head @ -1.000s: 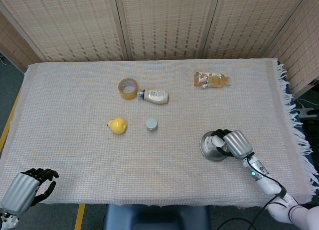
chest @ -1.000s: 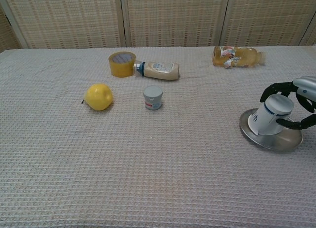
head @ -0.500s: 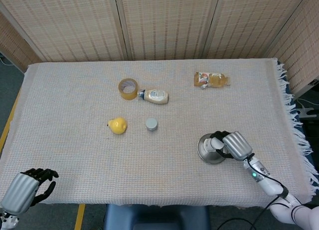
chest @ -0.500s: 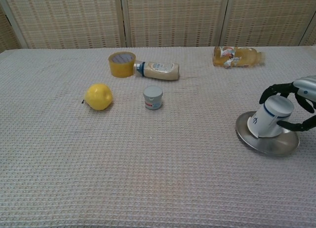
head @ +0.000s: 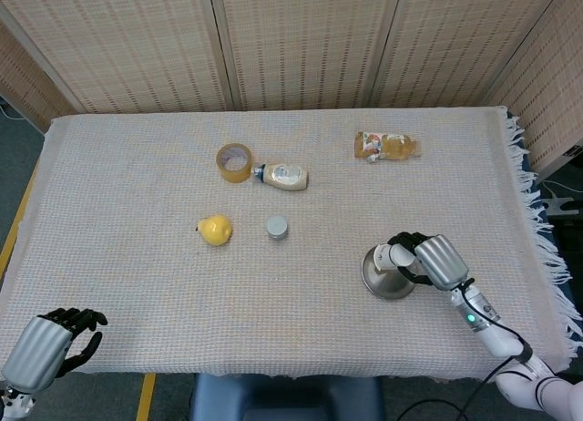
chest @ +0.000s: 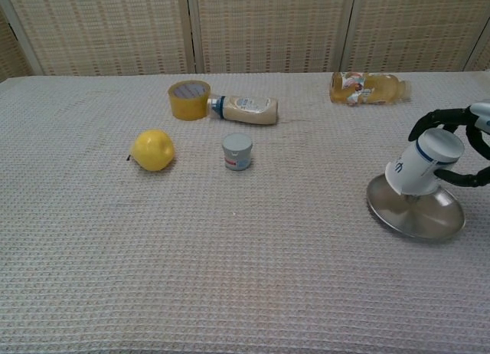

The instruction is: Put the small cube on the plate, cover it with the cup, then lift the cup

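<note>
Near table's right front edge: right robot hand (chest: pixel 459 151) grips cup (chest: pixel 425 164), now raised and tilted off plate (chest: pixel 416 212) versus moment ago; lift underway. Cube not visible. Left robot hand (head: pixel 50 343) curled, empty.

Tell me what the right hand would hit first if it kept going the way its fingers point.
The right hand, holding the tilted cup over the plate, points left across the table; the small lidded jar seems nearest that line, though depth is unclear.
</note>
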Available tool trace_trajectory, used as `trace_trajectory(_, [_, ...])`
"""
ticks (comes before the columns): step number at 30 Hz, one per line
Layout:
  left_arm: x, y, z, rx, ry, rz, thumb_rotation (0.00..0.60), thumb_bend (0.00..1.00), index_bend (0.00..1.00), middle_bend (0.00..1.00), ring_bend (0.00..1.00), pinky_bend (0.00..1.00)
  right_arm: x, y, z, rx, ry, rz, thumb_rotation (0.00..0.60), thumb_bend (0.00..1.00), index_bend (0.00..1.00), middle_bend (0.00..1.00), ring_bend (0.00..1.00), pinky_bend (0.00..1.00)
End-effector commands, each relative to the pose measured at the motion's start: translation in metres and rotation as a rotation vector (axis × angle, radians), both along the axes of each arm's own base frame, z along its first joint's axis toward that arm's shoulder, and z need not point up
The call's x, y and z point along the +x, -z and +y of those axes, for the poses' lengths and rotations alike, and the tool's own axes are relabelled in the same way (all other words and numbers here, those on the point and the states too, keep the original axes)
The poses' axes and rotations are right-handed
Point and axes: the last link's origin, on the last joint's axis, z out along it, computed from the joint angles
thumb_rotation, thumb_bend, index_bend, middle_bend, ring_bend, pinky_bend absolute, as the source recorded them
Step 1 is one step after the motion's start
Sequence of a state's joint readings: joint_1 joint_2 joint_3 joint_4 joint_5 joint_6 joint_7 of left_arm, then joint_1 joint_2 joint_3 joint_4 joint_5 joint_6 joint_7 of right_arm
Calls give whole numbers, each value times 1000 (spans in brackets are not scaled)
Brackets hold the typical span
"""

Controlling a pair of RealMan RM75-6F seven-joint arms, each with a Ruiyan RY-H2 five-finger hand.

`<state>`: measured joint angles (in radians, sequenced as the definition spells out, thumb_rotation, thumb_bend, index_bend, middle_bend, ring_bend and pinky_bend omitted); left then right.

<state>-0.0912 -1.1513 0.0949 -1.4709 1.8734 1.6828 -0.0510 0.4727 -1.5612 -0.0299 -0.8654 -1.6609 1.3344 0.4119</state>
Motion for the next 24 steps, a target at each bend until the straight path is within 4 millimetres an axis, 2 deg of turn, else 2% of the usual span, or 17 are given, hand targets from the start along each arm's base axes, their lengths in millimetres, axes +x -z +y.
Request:
trace_trajectory(1, [0,0,0,0,0,-1,600,431,473,568,593,692,-2,-15,-3,-62,9,12,600,270,648,553,447,728])
trace_trajectory(6, [0,0,0,1,0,-2,600,430,473,568,594,692,-19,-36,-7,-189,53,105,600,270,648,553,447,728])
trace_trajectory(10, [0,1,0,-4,-5,1,600,431,473,568,593,692,-41,-42,-5,-191,148,121,600,270,648,553,447,728])
trace_trajectory(16, [-1,2,1,-10,-7,6,600,431,473,568,594,692,-61,-36,2,-122,220,100,600,270,641,553,447,728])
trace_trajectory(24, [0,1,1,-11,-7,6,600,431,473,569,593,692,-67,-29,5,-68,245,109,600,270,593,553,417,728])
